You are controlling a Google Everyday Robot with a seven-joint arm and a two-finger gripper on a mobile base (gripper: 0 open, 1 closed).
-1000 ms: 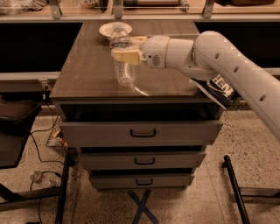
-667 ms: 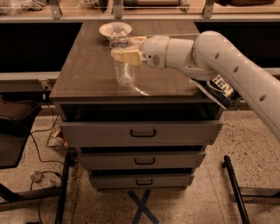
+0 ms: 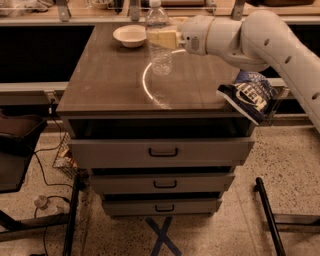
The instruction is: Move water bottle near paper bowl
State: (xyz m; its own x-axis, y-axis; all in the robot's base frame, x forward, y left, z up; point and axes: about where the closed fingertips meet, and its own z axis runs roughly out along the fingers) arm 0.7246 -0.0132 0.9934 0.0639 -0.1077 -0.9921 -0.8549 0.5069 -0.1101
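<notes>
The water bottle is clear and ribbed with a white cap, and it is upright over the back middle of the wooden tabletop. My gripper reaches in from the right and is shut on the bottle's label band with its pale fingers. The bottle's base is clear of the tabletop. The paper bowl is a shallow off-white bowl at the back of the tabletop, a short way left of the bottle and apart from it.
A dark blue snack bag hangs over the tabletop's front right corner, under my arm. The tabletop sits on a grey drawer cabinet. A counter ledge runs behind. Cables and a dark chair are at the left.
My gripper has carried the bottle back and to the right across the tabletop, but it is still nearer the front than the bowl. The bowl and the snack bag have not moved.
</notes>
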